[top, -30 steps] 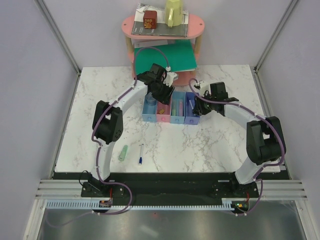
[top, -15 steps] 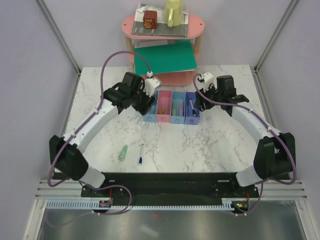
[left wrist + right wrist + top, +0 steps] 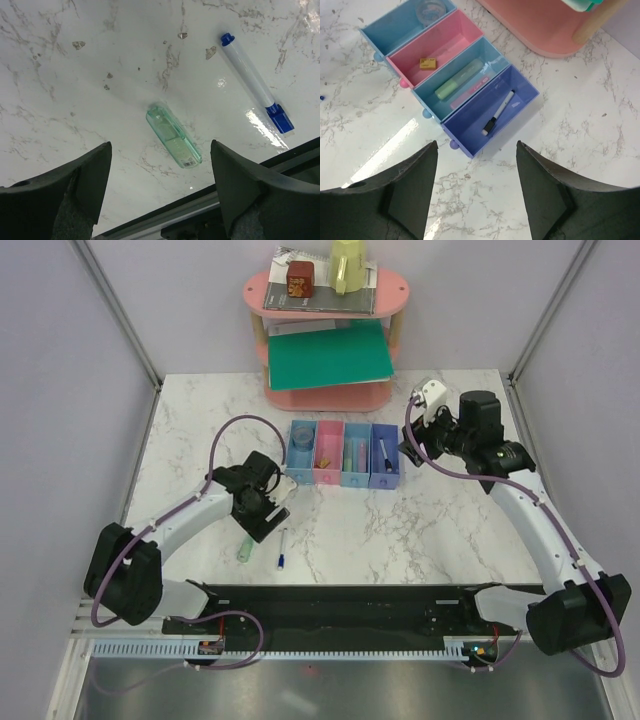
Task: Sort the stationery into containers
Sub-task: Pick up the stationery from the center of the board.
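The containers are four joined trays: light blue (image 3: 299,462), pink (image 3: 327,468), blue (image 3: 355,470), violet-blue (image 3: 384,472). In the right wrist view the light blue tray (image 3: 390,30) holds the clear tape roll (image 3: 429,9). The pink tray (image 3: 455,42) holds the tan eraser (image 3: 427,62). The blue tray (image 3: 495,62) holds a pale green marker (image 3: 458,80) and a pink marker (image 3: 470,92). The violet tray (image 3: 470,125) holds the thin white pen with a black cap (image 3: 497,120). A translucent green marker (image 3: 173,136) and the white blue-tipped pen (image 3: 255,90) lie on the table. My left gripper (image 3: 160,145) is open above the green marker. My right gripper (image 3: 477,142) is open and empty, right of the trays.
The pink oval two-tier shelf (image 3: 380,288) stands at the back with grey books, a red box, a yellow-green cup and the green folder (image 3: 330,358). The table's black front edge (image 3: 340,592) lies just below the loose green marker (image 3: 245,548) and pen (image 3: 282,548).
My left arm swung from the light blue tray down to the front left, over the green marker. My right arm pulled back to the right, away from the violet tray.
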### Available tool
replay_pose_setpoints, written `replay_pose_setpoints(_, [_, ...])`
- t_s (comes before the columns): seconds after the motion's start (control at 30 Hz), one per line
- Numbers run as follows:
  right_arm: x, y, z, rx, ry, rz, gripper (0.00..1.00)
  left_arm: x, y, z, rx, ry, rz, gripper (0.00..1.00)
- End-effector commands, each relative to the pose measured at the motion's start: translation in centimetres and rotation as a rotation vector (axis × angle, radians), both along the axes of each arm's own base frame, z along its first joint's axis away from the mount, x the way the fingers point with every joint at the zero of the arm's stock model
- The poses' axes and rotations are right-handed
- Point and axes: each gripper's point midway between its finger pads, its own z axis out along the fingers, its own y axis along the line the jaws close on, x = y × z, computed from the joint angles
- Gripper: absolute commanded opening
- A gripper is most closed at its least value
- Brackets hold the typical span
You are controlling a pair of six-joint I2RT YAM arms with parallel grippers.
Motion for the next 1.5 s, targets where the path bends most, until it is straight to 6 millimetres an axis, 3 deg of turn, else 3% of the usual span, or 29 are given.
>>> replay_pose_setpoints(0.0, [-1.9, -0.9, -0.4, -0.062, -0.008, 0.017, 0.72, -1.0, 1.5, -0.5, 0.046, -0.003, 0.023, 0.85])
replay_pose_setpoints(0.47, [-2.4, -1.2, 1.3, -0.072, -0.029, 0.018, 0.72, -3.4, 2.5, -5.0, 0.027, 0.099, 0.021, 0.74])
replay_pose_setpoints(0.77, [-2.3, -1.0, 1.8, -0.063, -0.031, 0.020, 0.72, -2.7, 2.2, -6.7, 0.048, 0.142, 0.005, 0.50])
replay_pose_setpoints(0.8, [-2.4, -1.0, 1.9, -0.062, -0.034, 0.020, 0.72, -2.7, 2.3, -7.0, 0.059, 0.153, 0.003, 0.41])
replay_pose_setpoints(0.93, [-2.4, -1.0, 1.8, -0.061, -0.033, 0.019, 0.71, -2.2, 2.2, -7.5, 0.070, 0.165, -0.001, 0.23])
replay_pose_setpoints(1.1, [-2.4, -0.9, 1.5, -0.055, -0.023, 0.022, 0.71, -0.3, 0.9, -6.8, 0.041, 0.135, 0.008, 0.02])
replay_pose_setpoints(1.3, [-2.6, -1.0, 0.7, -0.064, -0.008, 0.026, 0.71, 2.0, -1.1, -5.1, -0.026, 0.094, 0.040, 0.02])
replay_pose_setpoints(1.43, [-2.7, -1.1, 0.2, -0.069, -0.001, 0.025, 0.71, 3.5, -2.3, -2.5, -0.078, 0.044, 0.042, 0.02])
replay_pose_setpoints(1.47, [-2.8, -1.0, 0.0, -0.068, 0.003, 0.025, 0.71, 4.5, -2.9, -0.9, -0.110, 0.003, 0.042, 0.02])
